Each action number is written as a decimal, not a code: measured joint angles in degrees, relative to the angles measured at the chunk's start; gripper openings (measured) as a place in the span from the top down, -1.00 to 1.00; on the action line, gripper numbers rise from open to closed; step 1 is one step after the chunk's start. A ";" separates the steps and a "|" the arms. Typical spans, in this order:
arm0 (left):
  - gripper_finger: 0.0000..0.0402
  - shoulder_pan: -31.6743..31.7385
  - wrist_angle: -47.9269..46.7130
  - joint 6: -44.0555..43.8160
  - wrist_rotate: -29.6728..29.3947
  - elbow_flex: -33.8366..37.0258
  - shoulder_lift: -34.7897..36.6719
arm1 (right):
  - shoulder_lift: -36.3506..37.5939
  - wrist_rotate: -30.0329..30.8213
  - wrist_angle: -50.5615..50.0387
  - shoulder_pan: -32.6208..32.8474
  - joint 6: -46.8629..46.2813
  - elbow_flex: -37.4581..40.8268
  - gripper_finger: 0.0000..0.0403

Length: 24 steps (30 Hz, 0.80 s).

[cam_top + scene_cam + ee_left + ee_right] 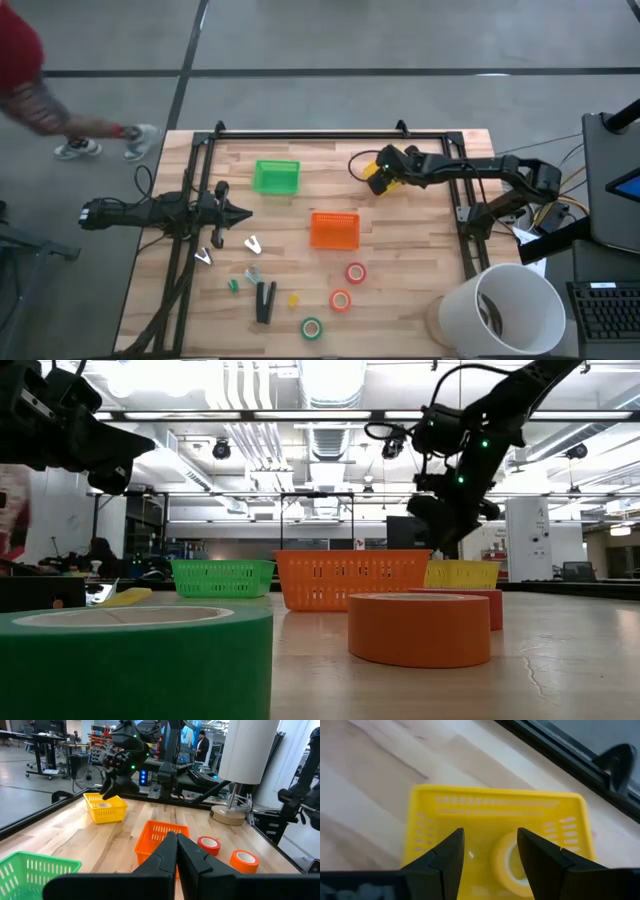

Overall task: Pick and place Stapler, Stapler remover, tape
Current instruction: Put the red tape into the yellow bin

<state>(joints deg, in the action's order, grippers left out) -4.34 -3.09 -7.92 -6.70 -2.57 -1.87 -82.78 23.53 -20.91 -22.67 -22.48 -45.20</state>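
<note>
The yellow basket [381, 178] stands at the table's far right, and a yellow tape roll [512, 862] lies inside it on the basket's floor. My right gripper [490, 855] hangs open just above the basket, fingers pointing down at a slant, touching nothing. Three more tape rolls lie on the table near the front: red [356, 272], orange [341, 300] and green [312, 327]. The black stapler [264, 300] lies flat left of them. Three small pale pieces [253, 245] [203, 257] lie nearby; which one is the stapler remover I cannot tell. My left gripper [240, 213] waits shut at the left.
A green basket [277, 177] stands at the far middle and an orange basket [334, 230] at the centre. Tiny green [233, 286] and yellow [293, 298] pieces lie by the stapler. A white cylinder [510, 310] stands at the near right corner. A person [30, 90] is beyond the far left edge.
</note>
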 joint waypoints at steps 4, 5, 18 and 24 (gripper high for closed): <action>0.95 0.00 0.01 0.01 0.00 0.00 0.00 | 0.00 -0.46 -0.07 4.01 0.02 -0.88 0.12; 0.95 0.01 0.00 0.00 0.00 0.00 0.00 | 0.00 -0.94 -0.07 5.07 0.01 -1.22 0.12; 0.95 0.01 0.01 0.00 0.00 0.00 0.00 | 0.00 -5.49 0.14 21.65 -2.44 -3.88 0.19; 0.95 0.01 0.01 0.00 0.00 0.00 0.00 | 0.00 -13.52 0.17 29.15 -7.01 -3.85 0.22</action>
<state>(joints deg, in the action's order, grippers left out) -4.33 -3.08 -7.92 -6.70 -2.57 -1.87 -82.78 10.01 -20.73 6.48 -29.49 -49.05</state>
